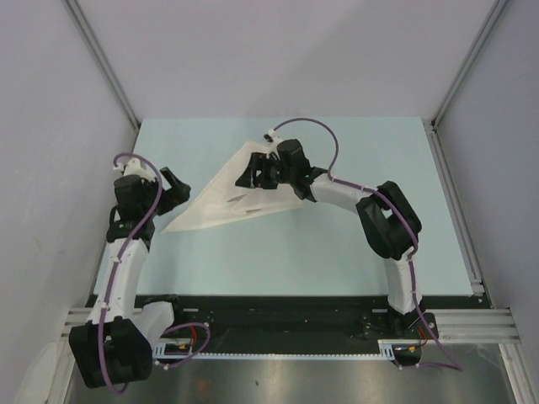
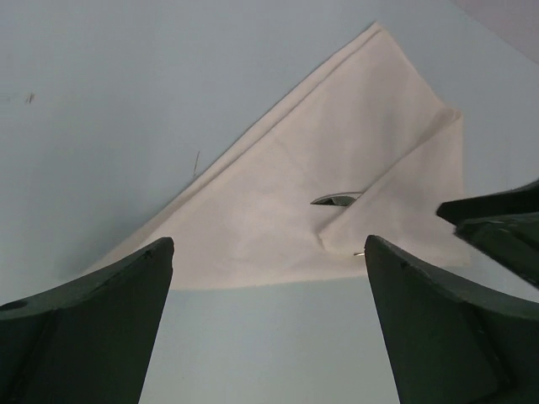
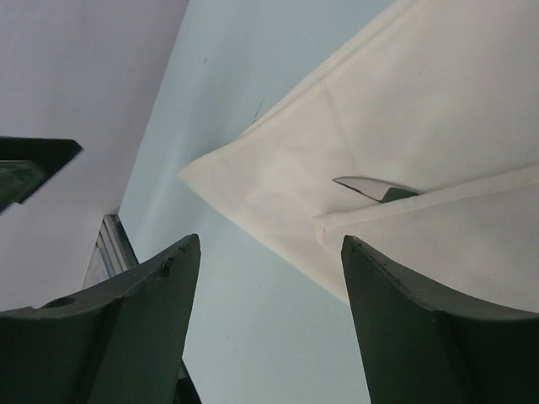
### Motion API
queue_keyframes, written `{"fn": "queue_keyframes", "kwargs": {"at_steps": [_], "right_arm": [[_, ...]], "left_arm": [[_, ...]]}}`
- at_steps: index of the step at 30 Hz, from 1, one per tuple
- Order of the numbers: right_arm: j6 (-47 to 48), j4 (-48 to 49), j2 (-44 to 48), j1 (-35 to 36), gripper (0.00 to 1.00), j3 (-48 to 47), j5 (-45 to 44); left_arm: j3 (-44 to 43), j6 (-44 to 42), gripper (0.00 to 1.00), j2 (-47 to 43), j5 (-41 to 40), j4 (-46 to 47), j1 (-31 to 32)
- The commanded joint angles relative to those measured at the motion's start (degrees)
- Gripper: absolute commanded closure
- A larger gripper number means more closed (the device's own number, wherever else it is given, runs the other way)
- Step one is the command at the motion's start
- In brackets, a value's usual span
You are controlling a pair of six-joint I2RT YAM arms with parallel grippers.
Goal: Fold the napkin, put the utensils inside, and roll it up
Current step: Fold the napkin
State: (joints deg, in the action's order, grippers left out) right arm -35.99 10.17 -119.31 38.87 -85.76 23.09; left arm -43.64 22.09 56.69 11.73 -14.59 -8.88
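1. Both claws are open with nothing held. The left gripper hovers just beside the left corner of the napkin, and the right gripper hangs over its upper part (perhaps touching, the view is not clear).
2. The napkin is white, folded into a triangle, and lies flat on the pale blue table.
3. One flap is turned over the knife; the silver blade tip shows, and a bit of metal at the flap's lower edge.

Both arms are made of white links with bulky black joint housings, as is seen on the left arm and the right arm. A purple cable is led along each of them. The fingers are shaped as dark green-black wedges, matt and smooth, with pointed tips.
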Motion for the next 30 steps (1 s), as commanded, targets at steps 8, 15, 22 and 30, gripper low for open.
{"fn": "queue_keyframes", "kwargs": {"at_steps": [8,15,22,30], "right_arm": [[1.80,1.25,18.84,-14.69,0.26,13.93,10.29],[3.11,-0.68,23.68,-19.53,0.26,17.11,13.64],[3.29,-1.47,25.70,-20.06,0.26,17.64,14.35],[3.73,-2.88,25.79,-19.98,0.25,18.52,13.56]], "left_arm": [[21.02,24.82,0.19,-15.62,-18.11,-2.02,-0.78],[28.87,32.75,0.30,-18.02,-23.15,3.42,-1.48],[30.54,31.62,0.35,-10.12,-19.91,13.77,-7.02],[31.59,28.63,0.44,-5.71,-17.97,18.80,-10.18]]}}
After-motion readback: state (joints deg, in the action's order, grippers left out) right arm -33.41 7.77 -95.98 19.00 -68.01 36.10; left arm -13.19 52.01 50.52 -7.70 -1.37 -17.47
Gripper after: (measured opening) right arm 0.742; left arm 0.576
